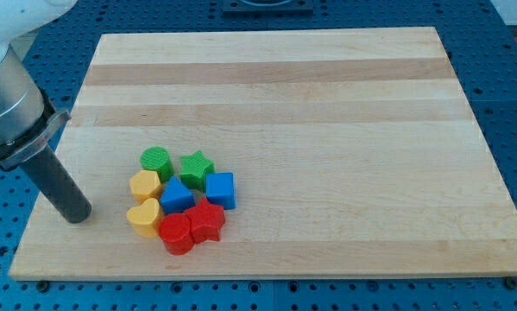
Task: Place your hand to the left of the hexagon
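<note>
A yellow hexagon block (144, 185) sits at the left side of a tight cluster on the wooden board (327, 95). Around it are a green round block (157, 161), a green star (197, 166), a blue triangular block (177, 196), a blue cube (221, 189), a yellow heart (143, 218), a red round block (176, 234) and a red star (207, 221). My tip (75, 214) rests on the board at the view's left, to the left of the hexagon and slightly lower, apart from every block.
The board's left edge (47, 186) runs close to the rod. A blue perforated table (3, 216) surrounds the board. The arm's grey body (8, 104) fills the upper left corner.
</note>
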`<state>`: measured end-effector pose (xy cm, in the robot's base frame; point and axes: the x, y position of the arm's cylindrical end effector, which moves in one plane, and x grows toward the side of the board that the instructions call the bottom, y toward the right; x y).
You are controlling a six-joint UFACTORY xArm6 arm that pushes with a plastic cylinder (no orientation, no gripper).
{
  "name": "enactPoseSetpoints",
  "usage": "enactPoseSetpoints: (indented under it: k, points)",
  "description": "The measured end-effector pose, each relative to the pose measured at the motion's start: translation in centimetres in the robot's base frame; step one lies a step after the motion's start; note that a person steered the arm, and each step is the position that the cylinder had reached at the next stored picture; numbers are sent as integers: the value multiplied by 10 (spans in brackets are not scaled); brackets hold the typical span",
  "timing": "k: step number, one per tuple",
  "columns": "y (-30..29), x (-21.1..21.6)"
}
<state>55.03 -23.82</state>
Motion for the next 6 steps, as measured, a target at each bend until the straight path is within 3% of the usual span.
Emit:
enactPoseSetpoints:
  k: [6]
  points:
    - [4, -1]
